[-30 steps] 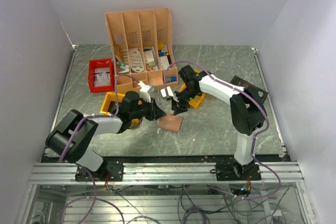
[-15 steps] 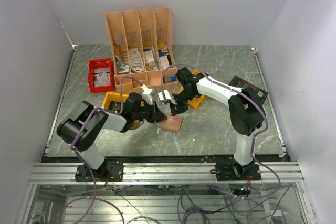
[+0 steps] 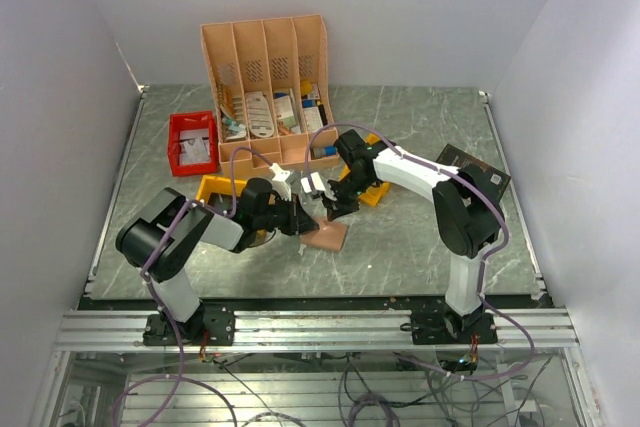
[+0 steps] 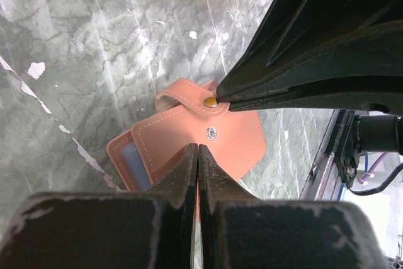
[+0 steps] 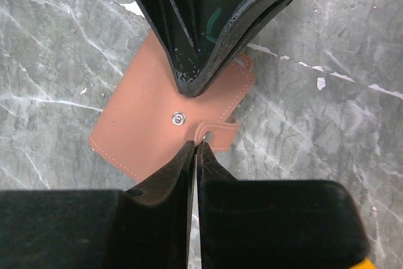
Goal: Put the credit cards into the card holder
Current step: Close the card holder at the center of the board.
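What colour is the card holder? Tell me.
The card holder is tan-brown with pale edge stitching; best in right wrist view.

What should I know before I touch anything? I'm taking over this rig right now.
Left tool: shut, tip pressing on the card holder.
Right tool: shut, apparently pinching the snap strap.
The holder lies on the table between the arms, strap unsnapped, cover nearly flat shut.
Done: no card is in either tool or visibly in the holder; I cannot pick out the credit cards in these views.
Left to do: open the holder, fetch cards, slide them in.
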Robot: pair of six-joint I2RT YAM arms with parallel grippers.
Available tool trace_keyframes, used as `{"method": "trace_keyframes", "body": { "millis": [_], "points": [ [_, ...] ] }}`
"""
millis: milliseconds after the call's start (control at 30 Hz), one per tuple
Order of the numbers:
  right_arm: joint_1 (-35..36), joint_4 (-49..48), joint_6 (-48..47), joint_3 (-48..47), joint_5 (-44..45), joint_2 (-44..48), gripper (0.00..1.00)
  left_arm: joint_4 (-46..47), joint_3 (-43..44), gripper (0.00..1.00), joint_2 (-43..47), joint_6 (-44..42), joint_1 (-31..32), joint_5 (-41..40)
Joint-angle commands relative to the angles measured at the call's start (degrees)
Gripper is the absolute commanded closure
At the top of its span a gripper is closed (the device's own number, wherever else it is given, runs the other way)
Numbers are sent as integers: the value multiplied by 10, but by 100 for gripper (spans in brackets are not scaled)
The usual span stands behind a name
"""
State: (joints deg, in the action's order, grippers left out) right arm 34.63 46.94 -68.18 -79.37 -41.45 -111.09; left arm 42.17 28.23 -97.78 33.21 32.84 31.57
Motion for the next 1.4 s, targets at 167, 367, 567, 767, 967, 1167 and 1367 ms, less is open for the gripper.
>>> {"method": "trace_keyframes", "body": {
  "millis": [167,367,567,767,967,1167,1367],
  "points": [
    [6,-16,17,-2,6,-9,88,34,-4,93,-11,0,3,1],
    [5,-22,24,-1,6,-7,87,35,-4,93,-14,1,3,2],
    [6,-31,34,0,4,-4,80,44,-6,93,-19,6,3,2],
    [6,-20,26,-4,-1,-5,86,46,-5,93,-22,7,2,3],
    [6,-18,30,-7,-3,-5,78,46,-3,93,-26,7,3,3],
    [6,-9,28,-10,-4,-2,79,51,-3,93,-34,8,3,2],
    [6,-10,34,-15,-5,-1,83,57,-4,93,-43,9,3,3]
  ]
}}
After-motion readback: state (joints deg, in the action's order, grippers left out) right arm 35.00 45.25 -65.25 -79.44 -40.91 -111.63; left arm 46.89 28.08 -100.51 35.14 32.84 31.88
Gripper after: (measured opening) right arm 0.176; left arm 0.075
